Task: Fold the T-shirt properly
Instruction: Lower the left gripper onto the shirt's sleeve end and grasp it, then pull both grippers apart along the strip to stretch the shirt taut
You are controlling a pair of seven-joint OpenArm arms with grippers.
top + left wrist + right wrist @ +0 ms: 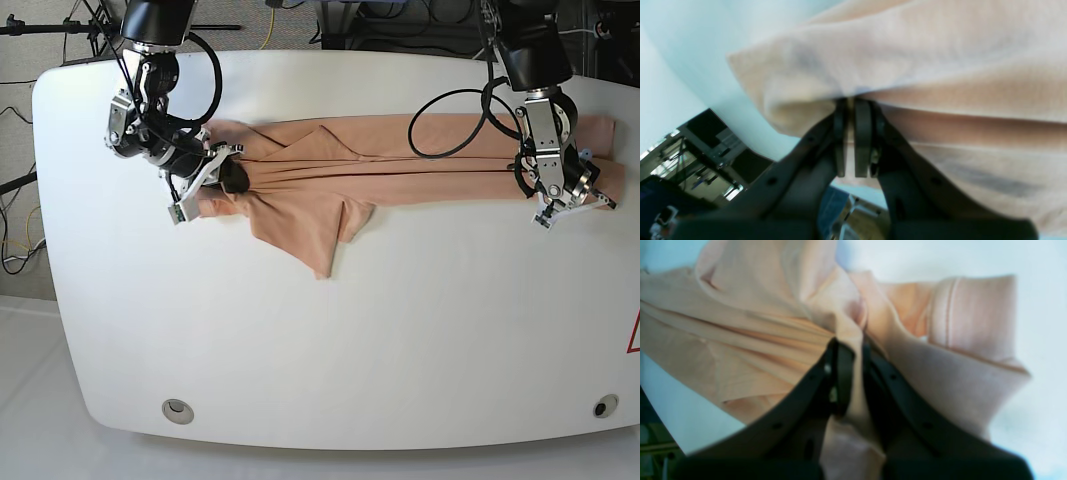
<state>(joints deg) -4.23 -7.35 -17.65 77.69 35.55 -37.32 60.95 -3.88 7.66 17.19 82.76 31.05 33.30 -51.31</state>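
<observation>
Stretching as a long wrinkled band across the white tabletop (300, 340), the thin peach T-shirt (400, 165) is pinched at both ends by the left gripper (849, 140) and right gripper (853, 380), jaws pressed together on cloth.

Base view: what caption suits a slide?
Two grippers, left and right, pinch a peach T-shirt stretched across a white table.

Reaching down at opposite ends of the T-shirt (400, 165), left gripper (850, 110) and right gripper (853, 350) both clamped tight on its fabric, wrists angled inward.
</observation>
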